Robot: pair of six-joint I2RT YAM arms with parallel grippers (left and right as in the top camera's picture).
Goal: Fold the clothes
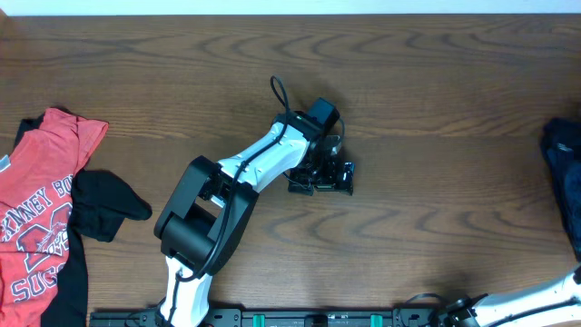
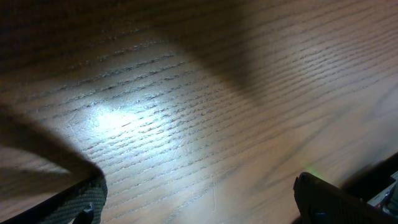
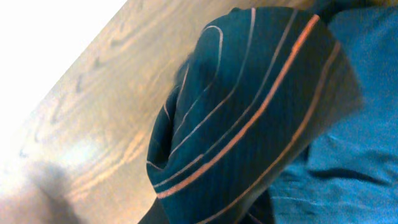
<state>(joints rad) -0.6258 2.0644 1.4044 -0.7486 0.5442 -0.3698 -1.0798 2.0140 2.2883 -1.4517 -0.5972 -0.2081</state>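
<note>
The black jersey [image 3: 249, 106] with thin orange-red lines fills the right wrist view, bunched up from the bottom edge over dark blue cloth [image 3: 351, 124]. My right gripper [image 3: 205, 218] is shut on the jersey, its fingers mostly hidden by fabric. In the overhead view the left arm reaches into the middle and only part of the right arm [image 1: 536, 300] shows, at the bottom right. My left gripper [image 1: 322, 179] is open and empty, low over bare wood at the table's middle; its two fingers [image 2: 199, 199] stand wide apart. A red white-lettered T-shirt [image 1: 41, 209] lies at the far left.
A black garment [image 1: 104, 204] lies partly under the red T-shirt. A dark blue pile [image 1: 565, 173] sits at the right edge of the wooden table [image 1: 427, 91]. A black rail [image 1: 300, 318] runs along the front edge.
</note>
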